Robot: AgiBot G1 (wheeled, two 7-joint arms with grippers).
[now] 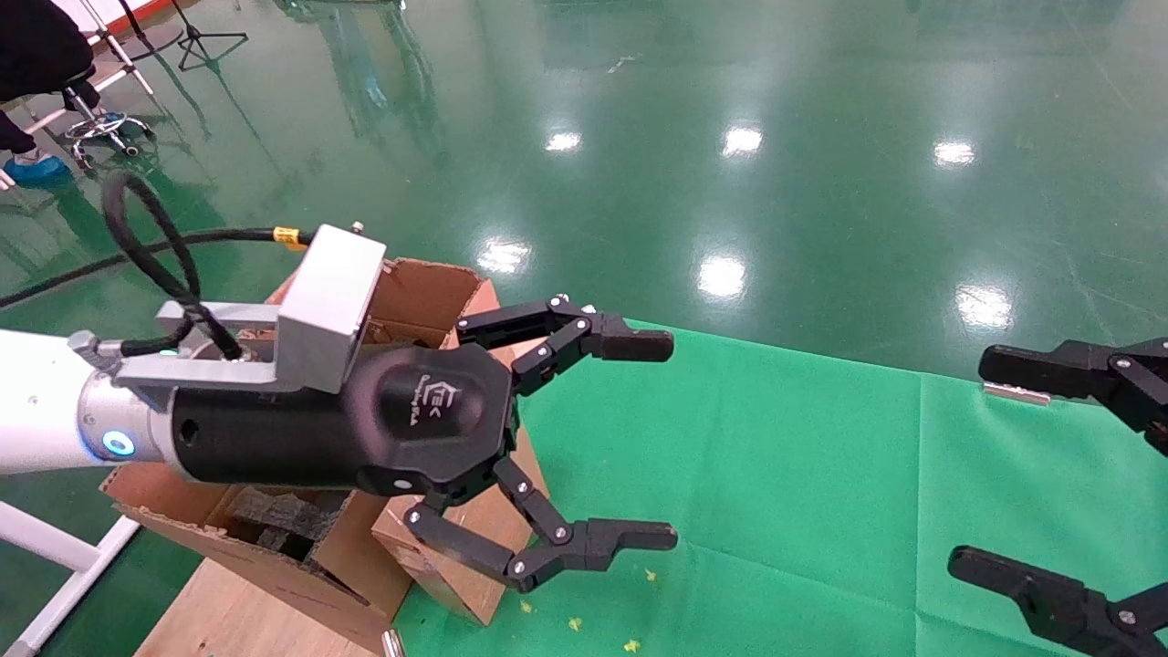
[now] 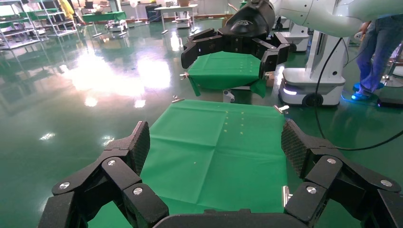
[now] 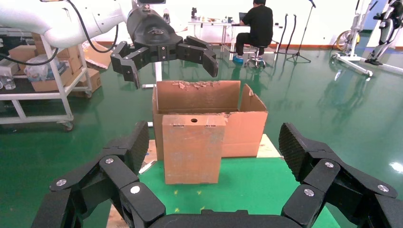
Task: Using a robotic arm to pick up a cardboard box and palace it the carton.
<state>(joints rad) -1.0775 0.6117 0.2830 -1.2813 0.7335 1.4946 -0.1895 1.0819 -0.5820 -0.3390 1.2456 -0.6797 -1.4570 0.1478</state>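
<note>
Right now your left gripper [image 1: 652, 438] hangs over the carton [image 1: 401, 301], jaws spread wide and holding nothing, its fingertips reaching past the carton's near wall toward the green cloth [image 1: 821, 493]. The carton stands at the cloth's left end with its flaps up, and black foam [image 1: 283, 520] lies inside it. The box [image 3: 192, 148] stands upright on the cloth, pressed against the carton's outer wall on the side facing your right gripper [image 3: 214, 152]. That right gripper sits well away from the carton, over the far end of the cloth, jaws also wide apart and empty, pointed at the carton.
</note>
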